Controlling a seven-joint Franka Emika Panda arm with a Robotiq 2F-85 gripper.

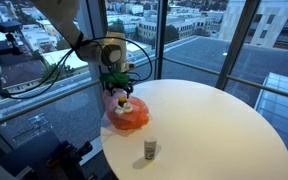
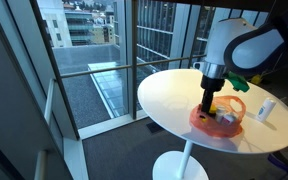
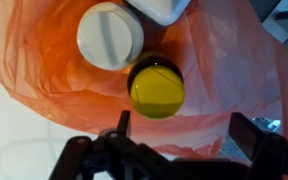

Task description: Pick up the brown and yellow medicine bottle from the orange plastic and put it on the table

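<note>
The brown bottle with a yellow cap (image 3: 157, 89) stands upright in the orange plastic (image 3: 44, 80), seen from above in the wrist view. A white-capped bottle (image 3: 110, 35) stands right beside it. My gripper (image 3: 184, 130) is open and empty, its fingers hanging just above the orange plastic, with the yellow cap a little ahead of the gap between them. In both exterior views the gripper (image 1: 117, 88) (image 2: 210, 98) hovers directly over the orange plastic (image 1: 131, 118) (image 2: 220, 124) near the edge of the round white table (image 1: 214, 130).
A small white bottle (image 1: 150, 150) stands on the table near its front edge; it also shows in an exterior view (image 2: 267, 108). A green object (image 2: 240, 81) is attached to the arm's wrist. Large windows surround the table. The table edge is close to the orange plastic.
</note>
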